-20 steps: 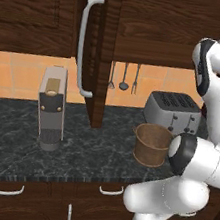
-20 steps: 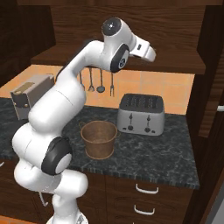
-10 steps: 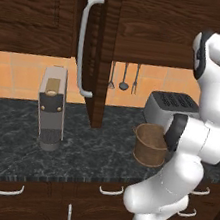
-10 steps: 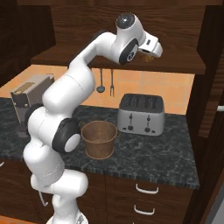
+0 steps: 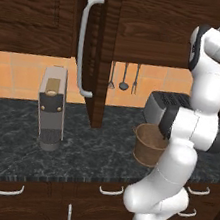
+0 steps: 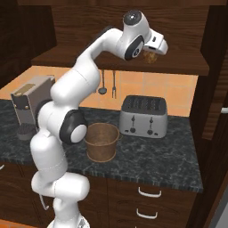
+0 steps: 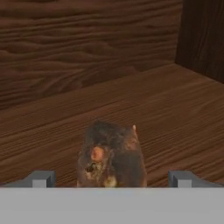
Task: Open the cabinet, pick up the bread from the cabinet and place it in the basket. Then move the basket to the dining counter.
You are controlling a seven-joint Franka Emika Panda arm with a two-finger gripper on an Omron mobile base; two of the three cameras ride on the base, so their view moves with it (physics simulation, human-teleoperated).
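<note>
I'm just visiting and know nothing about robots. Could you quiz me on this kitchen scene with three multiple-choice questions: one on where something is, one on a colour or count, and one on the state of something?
1. Where does the basket stand?
A. on the dark worktop beside the toaster
B. on the cabinet shelf
C. on the floor

2. How many utensils hang on the orange wall behind the worktop?
A. one
B. three
C. six

3. How does the gripper stand at the bread?
A. shut tight with nothing near
B. shut around the basket's rim
C. open, a fingertip on each side of the bread

Answers:
1. A: both base views show the brown basket on the black worktop, left of the silver toaster.
2. B: the left base view shows three utensils hanging side by side.
3. C: the hand view shows the bread on the wooden shelf between two wide-apart fingertips.
</note>
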